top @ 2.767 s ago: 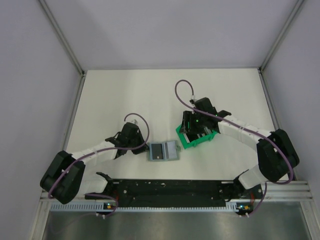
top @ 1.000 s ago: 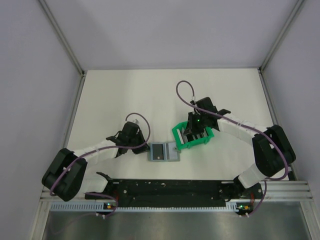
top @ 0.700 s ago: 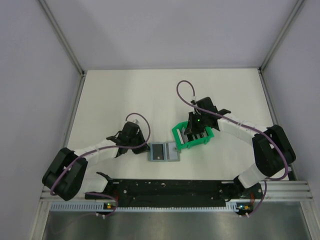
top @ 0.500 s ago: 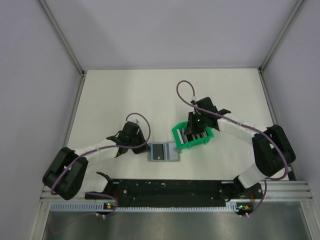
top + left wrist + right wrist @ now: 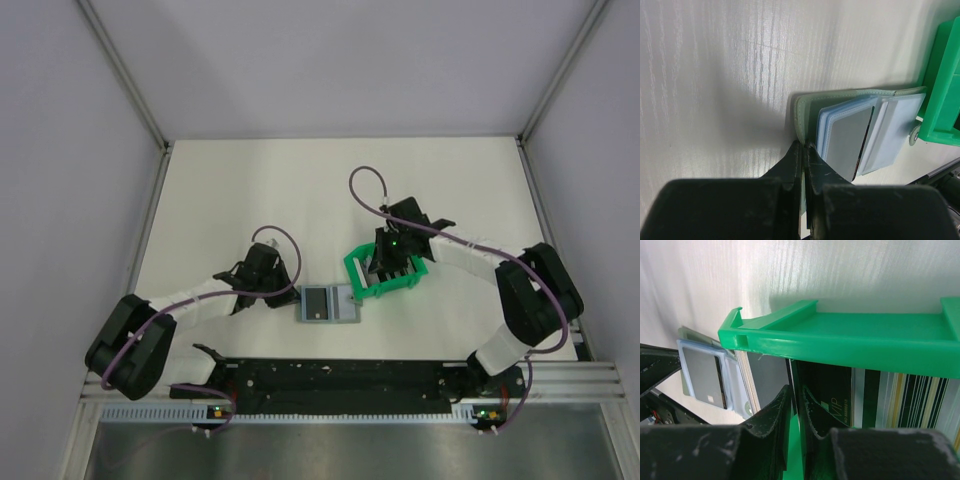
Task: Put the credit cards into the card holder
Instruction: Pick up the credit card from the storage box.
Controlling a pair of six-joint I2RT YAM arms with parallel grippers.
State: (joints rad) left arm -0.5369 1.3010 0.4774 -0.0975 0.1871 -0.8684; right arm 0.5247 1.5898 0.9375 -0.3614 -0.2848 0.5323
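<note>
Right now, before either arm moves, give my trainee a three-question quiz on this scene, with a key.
1. True or false: the grey-green folding wallet with the light blue inside lies open on the table.
2. The right end effector reaches into: A) the bright green plastic bin; B) the wallet; C) neither.
3. Fill in: the left end effector has its jaws ____.
Key: 1 true; 2 A; 3 shut.
</note>
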